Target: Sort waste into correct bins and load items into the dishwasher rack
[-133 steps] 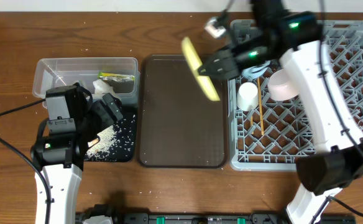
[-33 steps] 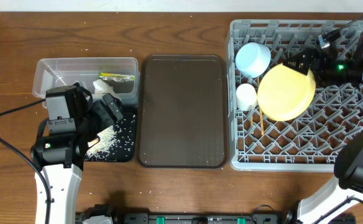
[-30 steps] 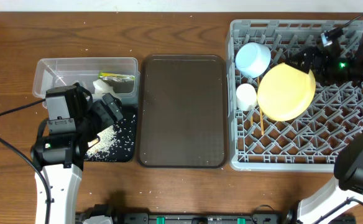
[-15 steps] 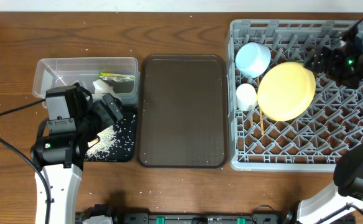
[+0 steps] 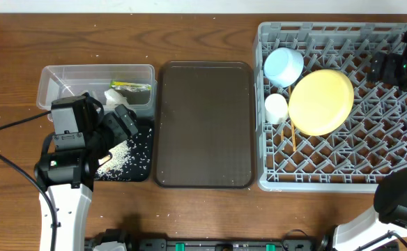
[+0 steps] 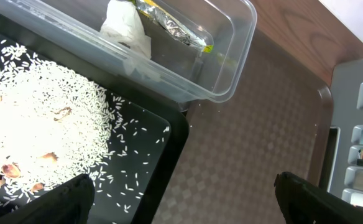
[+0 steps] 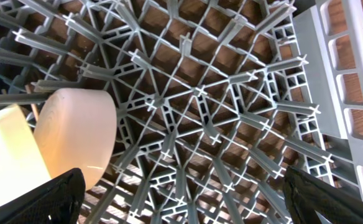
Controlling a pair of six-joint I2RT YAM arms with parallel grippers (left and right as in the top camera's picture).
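The grey dishwasher rack (image 5: 343,164) on the right holds the yellow plate (image 5: 320,102) leaning among the pegs, the light blue bowl (image 5: 283,66), the white cup (image 5: 277,107) and the chopsticks (image 5: 293,141). My right gripper (image 5: 388,66) hovers open at the rack's far right, apart from the plate; in its wrist view the gripper (image 7: 184,199) is empty over the grid (image 7: 200,93), with the plate's pale side (image 7: 76,140) at left. The tissue (image 6: 127,28) and wrapper (image 6: 172,25) lie in the clear tub (image 6: 231,68). Rice (image 6: 45,118) covers the black tray (image 6: 169,155). My left gripper (image 6: 184,199) is open and empty above that tray's right edge.
A large dark brown serving tray (image 5: 203,125) lies between the bins and the rack. The left arm's cable (image 5: 8,129) trails over the table at left.
The right gripper carried the plate from above the brown tray into the rack, let it go, and has drawn back to the right. The left arm has not moved.
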